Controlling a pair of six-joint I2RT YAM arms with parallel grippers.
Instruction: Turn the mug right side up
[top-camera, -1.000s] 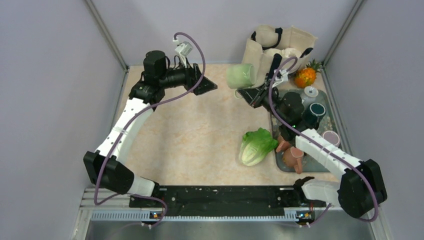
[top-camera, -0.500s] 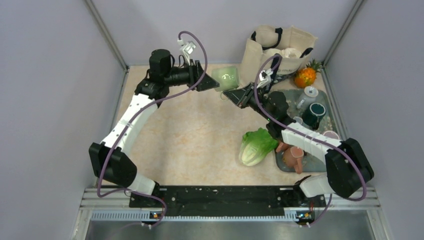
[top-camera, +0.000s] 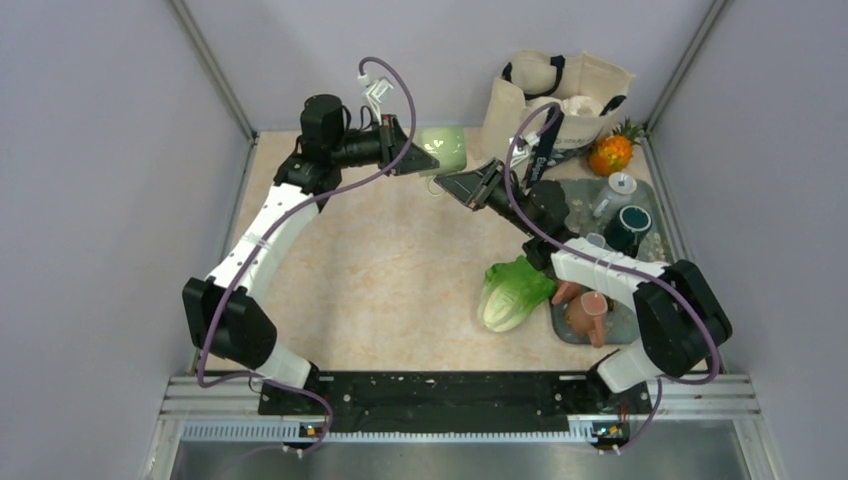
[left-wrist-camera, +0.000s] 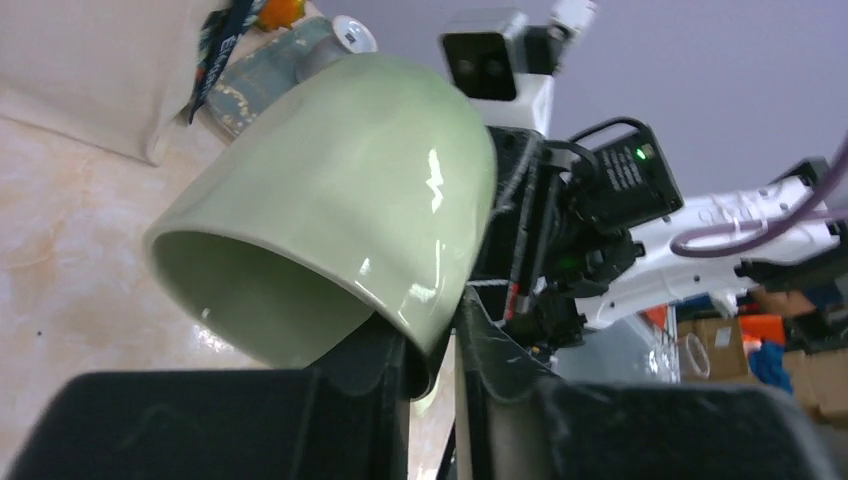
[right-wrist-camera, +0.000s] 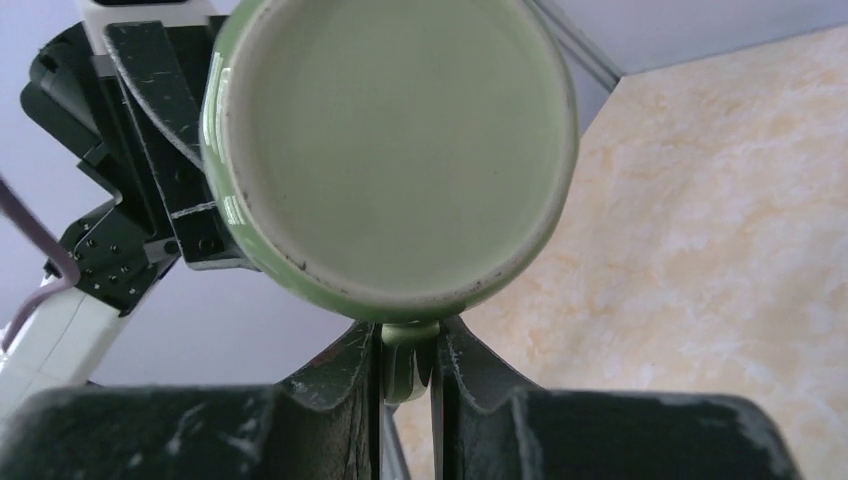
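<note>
Left wrist shows glossy pale-green mug tilted, mouth facing down-left.

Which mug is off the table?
The green mug, held in the air near the bag; the teal mug stands on the tray.

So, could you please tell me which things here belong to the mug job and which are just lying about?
In the job: green mug, left pincer on its rim, right pincer on its handle.
Lying about: lettuce, tote bag, pineapple, brown cup, dark mug.
</note>
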